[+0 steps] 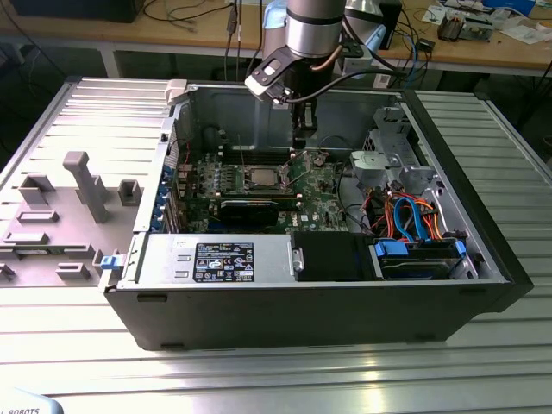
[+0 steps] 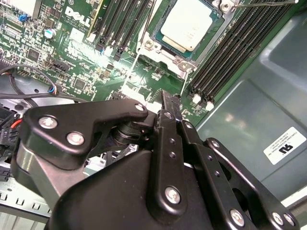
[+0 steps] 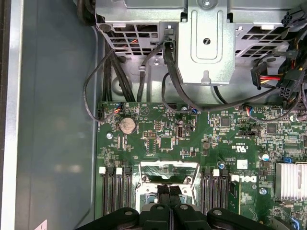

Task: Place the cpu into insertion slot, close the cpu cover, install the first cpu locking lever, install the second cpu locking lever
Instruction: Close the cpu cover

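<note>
So here's what I'm looking at: the cpu (image 2: 189, 23) is already lying flat in the slot (image 2: 149, 45), dull metal top facing straight up, down on the green board (image 1: 321, 188) inside the open case (image 1: 345, 319) on the worktop (image 1: 276, 379). The chip is square, so there's no real long axis; its edges run in line with the memory slots on either side. The cover (image 2: 204, 48) looks to me like it's standing open beside the chip, but I wouldn't swear to it. One thin lever (image 2: 261, 3) runs along the edge of the slot, and I can't tell if it's hooked down.

The gripper (image 1: 303, 136) hangs inside the case above the board, fingers pressed together with nothing between them. That closed pair shows in both wrist views (image 2: 167, 103) (image 3: 169, 188).

The bit that matters: in the exterior view, the slot sits lower than the fingertips, toward that view's left and a little nearer the front of the case. Near, but not touching. In the second wrist view the chip lies just past the tips, so the gripper points roughly toward it and has daylight under it.
</note>
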`<state>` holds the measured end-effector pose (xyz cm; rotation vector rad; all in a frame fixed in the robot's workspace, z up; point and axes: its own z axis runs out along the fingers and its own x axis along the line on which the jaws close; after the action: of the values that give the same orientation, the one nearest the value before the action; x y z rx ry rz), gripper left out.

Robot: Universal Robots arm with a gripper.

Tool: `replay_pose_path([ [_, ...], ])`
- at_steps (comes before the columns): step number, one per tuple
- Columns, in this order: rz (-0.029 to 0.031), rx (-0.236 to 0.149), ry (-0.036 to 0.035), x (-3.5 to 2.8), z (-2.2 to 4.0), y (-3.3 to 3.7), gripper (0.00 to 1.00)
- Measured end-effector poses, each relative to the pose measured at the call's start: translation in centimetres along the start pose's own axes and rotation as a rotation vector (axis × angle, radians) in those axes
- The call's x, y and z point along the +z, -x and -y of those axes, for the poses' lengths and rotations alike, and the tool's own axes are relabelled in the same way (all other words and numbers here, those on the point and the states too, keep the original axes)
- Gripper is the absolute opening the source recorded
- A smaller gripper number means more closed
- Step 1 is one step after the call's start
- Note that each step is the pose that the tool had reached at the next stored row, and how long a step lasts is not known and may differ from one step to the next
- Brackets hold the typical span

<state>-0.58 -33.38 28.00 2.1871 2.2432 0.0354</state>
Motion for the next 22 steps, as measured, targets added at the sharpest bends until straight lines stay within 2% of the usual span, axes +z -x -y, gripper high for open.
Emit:
replay_pose_path([
  [22,0.0000,0.000,0.0000,0.01,-0.68,0.02,0.11],
])
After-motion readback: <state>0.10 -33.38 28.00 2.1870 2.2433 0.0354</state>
